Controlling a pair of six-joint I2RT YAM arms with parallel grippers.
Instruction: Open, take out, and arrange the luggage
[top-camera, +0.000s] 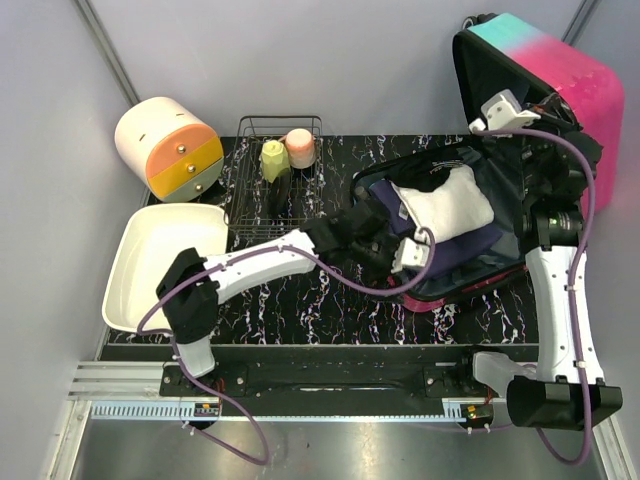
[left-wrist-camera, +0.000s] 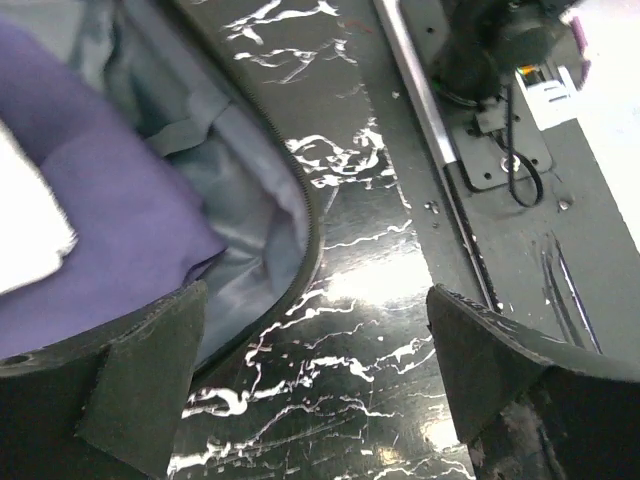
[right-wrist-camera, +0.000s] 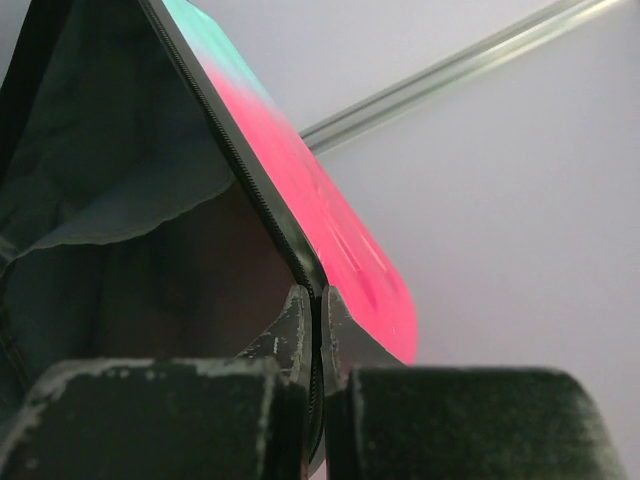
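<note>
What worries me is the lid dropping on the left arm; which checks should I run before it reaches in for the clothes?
1. Luggage lid raised clear of the contents: ok.
2. Right gripper shut on the lid's edge: ok.
3. Whether that pinch is firm enough: cannot tell.
4. Left gripper open: ok.
5. Left gripper above the clothes: not ok; it straddles the rim, one finger over the table.
6. White cloth on top, uncovered: ok.
</note>
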